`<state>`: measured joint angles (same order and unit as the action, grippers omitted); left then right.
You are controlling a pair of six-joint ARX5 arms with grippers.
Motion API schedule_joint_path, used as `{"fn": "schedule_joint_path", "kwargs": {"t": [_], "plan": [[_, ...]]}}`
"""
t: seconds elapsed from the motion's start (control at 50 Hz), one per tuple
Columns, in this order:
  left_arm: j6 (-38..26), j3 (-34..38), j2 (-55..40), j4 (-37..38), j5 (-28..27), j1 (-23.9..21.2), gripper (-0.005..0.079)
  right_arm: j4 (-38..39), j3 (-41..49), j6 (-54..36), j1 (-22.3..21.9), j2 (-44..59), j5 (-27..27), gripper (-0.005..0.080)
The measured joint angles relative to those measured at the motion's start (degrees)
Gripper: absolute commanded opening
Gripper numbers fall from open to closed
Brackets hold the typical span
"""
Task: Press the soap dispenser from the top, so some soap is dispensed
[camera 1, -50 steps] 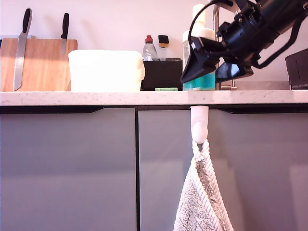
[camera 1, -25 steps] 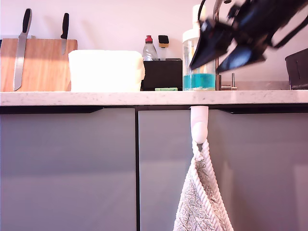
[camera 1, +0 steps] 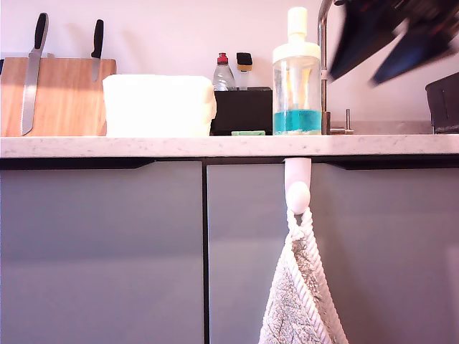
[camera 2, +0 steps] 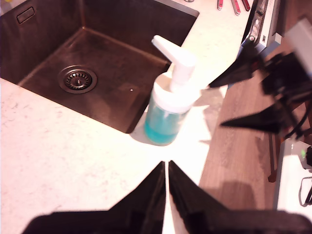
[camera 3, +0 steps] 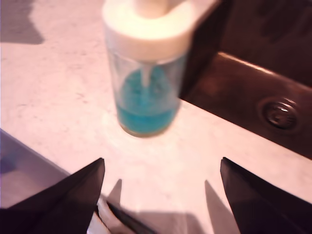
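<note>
**Both grippers up in the air near the soap dispenser**

The soap dispenser [camera 1: 296, 72] stands upright on the pale counter [camera 1: 143, 145]. It is a clear bottle with a wide white cap and a white pump head [camera 2: 174, 54] on top. The soap [camera 3: 145, 103] inside is teal-blue and fills only the low part of the bottle. The bottle sits just beside the edge of the dark sink [camera 2: 92, 63], which has a round drain [camera 2: 77, 78] in it.

My first gripper [camera 2: 165, 170] has its jaws almost closed, with only a thin gap between the two black tips. It holds nothing. The dispenser is ahead of these jaws and apart from them, not touching.

My second gripper [camera 3: 161, 168] has its jaws wide open and holds nothing. The dispenser is straight ahead of the gap, a little way off, not touching.

In the exterior view, blurry black arm parts [camera 1: 391, 36] hang above the counter, on the exterior view's right of the dispenser. I cannot tell which arm that is.

A towel [camera 1: 301, 294] hangs from a white hook [camera 1: 297, 185] under the counter, below the dispenser.
</note>
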<state>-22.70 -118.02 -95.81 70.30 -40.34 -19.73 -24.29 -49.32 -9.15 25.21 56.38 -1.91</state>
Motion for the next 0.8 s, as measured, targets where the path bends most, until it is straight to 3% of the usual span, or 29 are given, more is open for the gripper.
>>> {"fn": "schedule_joint_path", "kwargs": {"t": [0.1,0.26,0.3,0.46,0.66,0.8], "plan": [[0.0,0.0,3.3,1.1,3.4,0.7,-0.0019,-4.4,0.0,1.6,0.0,-3.5,1.2,0.0529],[0.8,0.0,9.5,1.7,6.8,2.5,-0.0019,-9.0,0.0,3.1,0.0,-7.0,1.3,0.0039],[1.3,-0.1,10.4,1.7,7.6,2.8,-0.0019,-9.6,0.0,3.1,0.0,-7.7,1.2,-0.0021],[3.3,3.1,12.9,-2.3,9.5,4.2,-0.0019,-10.5,0.0,5.4,0.0,-11.5,1.0,-0.001],[6.4,21.7,19.3,-13.8,11.5,5.7,-0.0019,-10.5,0.0,10.3,0.0,-15.4,1.4,-0.001],[9.2,33.9,25.4,-22.4,15.1,6.0,-0.0019,-10.4,0.0,15.3,0.0,-17.0,5.9,-0.001]]}}
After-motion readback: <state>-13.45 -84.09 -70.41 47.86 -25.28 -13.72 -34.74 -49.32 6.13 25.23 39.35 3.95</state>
